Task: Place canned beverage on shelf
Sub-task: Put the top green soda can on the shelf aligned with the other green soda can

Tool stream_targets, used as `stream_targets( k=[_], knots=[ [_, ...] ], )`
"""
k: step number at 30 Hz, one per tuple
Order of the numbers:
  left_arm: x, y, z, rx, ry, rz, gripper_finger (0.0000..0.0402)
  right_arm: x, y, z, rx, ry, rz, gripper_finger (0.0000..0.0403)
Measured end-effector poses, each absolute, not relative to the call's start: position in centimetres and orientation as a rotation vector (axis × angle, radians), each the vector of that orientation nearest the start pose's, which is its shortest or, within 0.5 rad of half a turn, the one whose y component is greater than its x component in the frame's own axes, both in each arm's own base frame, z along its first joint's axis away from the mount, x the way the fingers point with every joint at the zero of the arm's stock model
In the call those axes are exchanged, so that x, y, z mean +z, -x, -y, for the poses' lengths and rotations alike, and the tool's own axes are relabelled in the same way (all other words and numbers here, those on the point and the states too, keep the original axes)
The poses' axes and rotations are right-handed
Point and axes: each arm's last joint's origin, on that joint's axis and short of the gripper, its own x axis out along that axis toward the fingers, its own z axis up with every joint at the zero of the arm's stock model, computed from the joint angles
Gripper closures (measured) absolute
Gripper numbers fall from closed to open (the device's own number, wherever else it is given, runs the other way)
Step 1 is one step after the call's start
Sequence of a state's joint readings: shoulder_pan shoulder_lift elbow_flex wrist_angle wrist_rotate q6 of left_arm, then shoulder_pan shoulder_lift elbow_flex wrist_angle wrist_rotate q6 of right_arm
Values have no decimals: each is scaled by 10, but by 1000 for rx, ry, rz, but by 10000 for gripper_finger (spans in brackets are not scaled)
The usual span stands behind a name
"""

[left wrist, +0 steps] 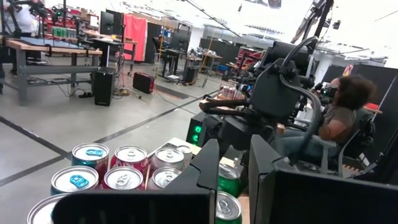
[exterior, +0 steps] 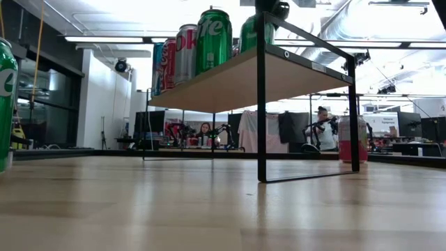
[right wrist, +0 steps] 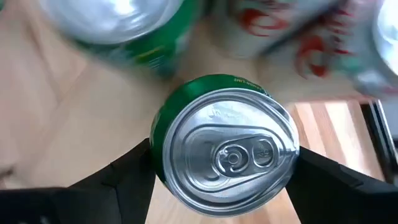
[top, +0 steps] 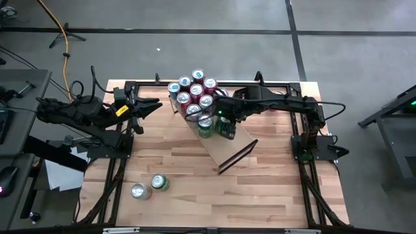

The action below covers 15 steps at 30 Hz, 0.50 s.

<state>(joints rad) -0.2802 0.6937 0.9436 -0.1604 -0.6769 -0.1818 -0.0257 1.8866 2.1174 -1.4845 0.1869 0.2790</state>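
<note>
Right wrist view shows the right gripper straddling a green aluminium can upright on the pale-wood shelf, grip unclear; a careless retreat could topple it into neighbouring cans. Left gripper waits, pressed together.

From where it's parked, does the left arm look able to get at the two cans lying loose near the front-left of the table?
Probably yes: the two loose cans sit on bare tabletop on its side, nothing around them, and the left end effector is shut and empty.

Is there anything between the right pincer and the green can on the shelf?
Nothing visible: the right pincer already straddles the green aluminium can standing on the pale-wood shelf, one dark finger at each side.
</note>
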Motion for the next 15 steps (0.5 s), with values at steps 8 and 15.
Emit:
stream_targets(
  k=[8, 15],
  knots=[
    [399, -129, 18, 388, 220, 115, 401, 376, -354, 15, -542, -346, -1184, 120],
    [399, -129, 18, 388, 220, 115, 401, 376, -355, 15, -550, -364, -1173, 96]
  ],
)
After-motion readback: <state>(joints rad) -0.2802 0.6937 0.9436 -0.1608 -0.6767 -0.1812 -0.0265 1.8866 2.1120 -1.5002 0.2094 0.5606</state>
